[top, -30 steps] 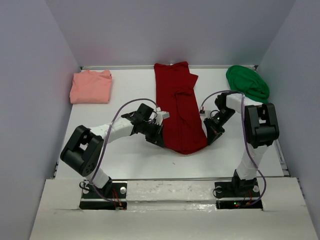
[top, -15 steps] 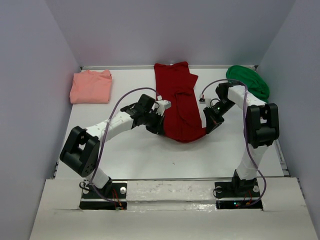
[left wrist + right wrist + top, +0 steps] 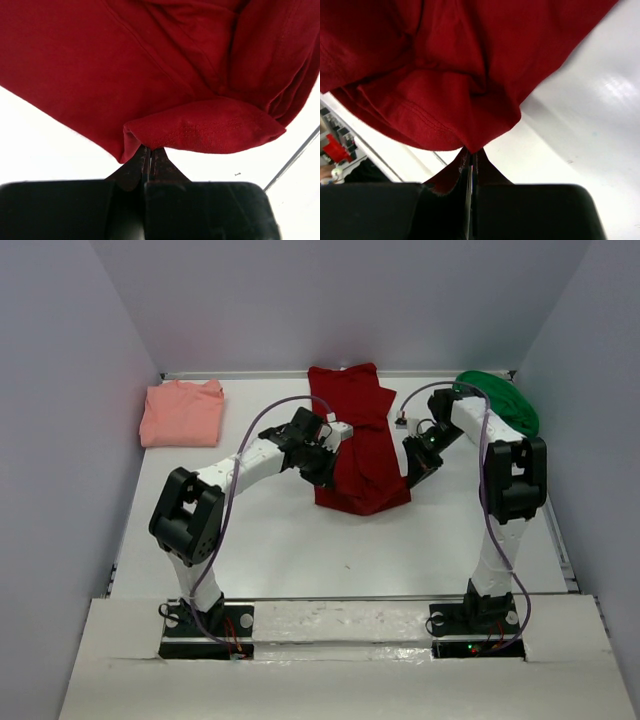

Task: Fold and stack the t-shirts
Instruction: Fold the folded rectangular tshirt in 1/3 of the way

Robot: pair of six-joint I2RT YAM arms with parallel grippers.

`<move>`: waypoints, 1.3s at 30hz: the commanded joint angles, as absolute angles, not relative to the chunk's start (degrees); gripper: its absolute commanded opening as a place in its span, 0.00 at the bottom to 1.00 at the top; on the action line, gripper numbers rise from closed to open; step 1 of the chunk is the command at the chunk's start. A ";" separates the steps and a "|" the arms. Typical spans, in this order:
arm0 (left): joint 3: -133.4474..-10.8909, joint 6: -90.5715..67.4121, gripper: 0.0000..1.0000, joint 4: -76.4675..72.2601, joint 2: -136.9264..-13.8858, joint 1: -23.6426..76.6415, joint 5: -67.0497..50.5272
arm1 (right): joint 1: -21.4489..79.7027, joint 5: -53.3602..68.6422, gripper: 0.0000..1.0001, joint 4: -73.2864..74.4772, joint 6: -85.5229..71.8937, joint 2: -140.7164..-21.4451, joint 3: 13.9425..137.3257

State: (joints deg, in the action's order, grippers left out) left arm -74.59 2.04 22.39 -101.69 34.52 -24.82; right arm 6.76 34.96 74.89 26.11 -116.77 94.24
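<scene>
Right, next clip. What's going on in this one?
Both arms are on the dark red t-shirt in the middle of the table. The left gripper and the right gripper are each pinched shut on its near end, one per side, apparently mid-fold. The salmon-pink t-shirt lies folded at the far left; the green t-shirt sits bunched at the far right.

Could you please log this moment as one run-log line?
left hand: shut on red shirt | right hand: shut on red shirt | phase: folding
</scene>
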 commanded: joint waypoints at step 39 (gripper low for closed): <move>-93.85 2.46 0.00 22.67 -109.77 25.40 -18.90 | 6.42 31.55 0.00 71.98 18.55 -134.20 129.37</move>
State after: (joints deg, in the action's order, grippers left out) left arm -89.12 2.11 23.40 -109.75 25.76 -19.20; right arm 6.76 31.68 72.69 19.22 -133.49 125.12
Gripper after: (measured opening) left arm 0.025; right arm 0.024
